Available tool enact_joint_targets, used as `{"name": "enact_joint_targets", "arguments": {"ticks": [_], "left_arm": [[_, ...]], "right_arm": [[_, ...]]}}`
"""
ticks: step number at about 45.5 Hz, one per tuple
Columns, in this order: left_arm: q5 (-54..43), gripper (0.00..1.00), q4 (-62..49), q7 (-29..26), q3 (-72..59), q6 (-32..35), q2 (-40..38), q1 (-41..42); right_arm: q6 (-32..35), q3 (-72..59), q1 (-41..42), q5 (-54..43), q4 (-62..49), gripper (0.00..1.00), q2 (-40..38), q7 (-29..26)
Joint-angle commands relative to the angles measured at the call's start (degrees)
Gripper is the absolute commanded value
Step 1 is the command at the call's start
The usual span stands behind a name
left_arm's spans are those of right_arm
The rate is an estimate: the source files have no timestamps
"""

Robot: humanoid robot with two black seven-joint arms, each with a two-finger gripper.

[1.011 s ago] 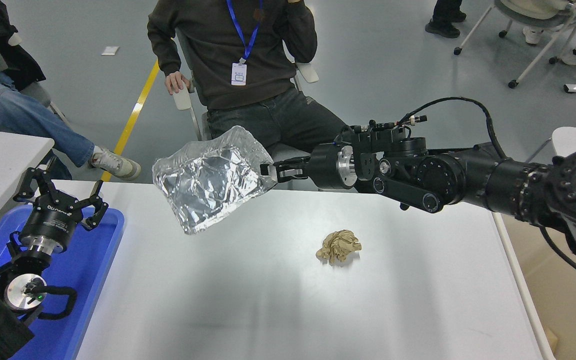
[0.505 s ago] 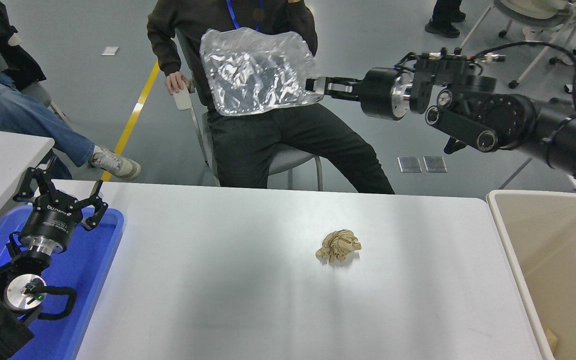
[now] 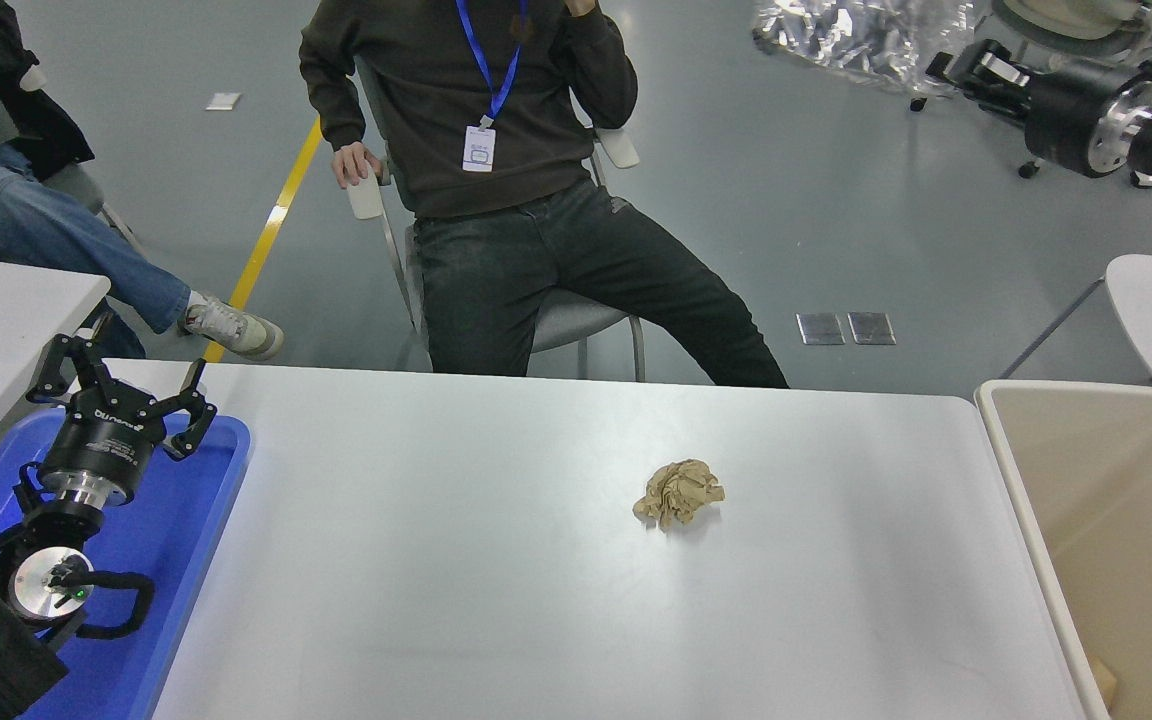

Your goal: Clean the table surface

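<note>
The white table surface (image 3: 496,590) fills the lower picture. A crumpled tan paper ball (image 3: 678,492) lies on it right of the middle. My right gripper (image 3: 946,66) is high at the top right, beyond the table's far edge, shut on a crinkled silver foil bag (image 3: 861,32) that hangs out to its left, partly cut off by the picture's top. My left gripper (image 3: 124,388) is parked open at the lower left over the blue tray (image 3: 181,520).
A beige bin (image 3: 1116,520) stands against the table's right edge. A seated person (image 3: 496,150) faces the table's far side, another person's legs (image 3: 36,240) are at the far left. A second white table (image 3: 6,300) stands at the left.
My right arm has swung up and to the right, carrying the foil bag from over the table's far edge to the top right corner. The paper ball and left arm have not moved.
</note>
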Motion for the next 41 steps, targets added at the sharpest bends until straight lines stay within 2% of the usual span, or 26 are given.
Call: {"name": "enact_joint_targets", "arguments": {"ticks": [1, 10, 22, 41], "left_arm": [[0.00, 1.00, 0.05, -0.03, 0.00, 0.00, 0.00, 0.00], [0.00, 1.00, -0.04, 0.06, 0.00, 0.00, 0.00, 0.00], [0.00, 1.00, 0.05, 0.06, 0.00, 0.00, 0.00, 0.00], [0.00, 1.00, -0.04, 0.06, 0.00, 0.00, 0.00, 0.00]], "right_arm": [[0.88, 0.24, -7.69, 3.42, -9.22, 0.00, -3.70, -0.06], [0.88, 0.24, -14.28, 3.86, -17.13, 0.00, -3.70, -0.42], [0.80, 0.24, -21.05, 7.90, -20.91, 0.00, -5.81, -2.08], [-0.78, 0.41, -25.36, 8.79, -23.02, 0.00, -6.78, -19.57]]}}
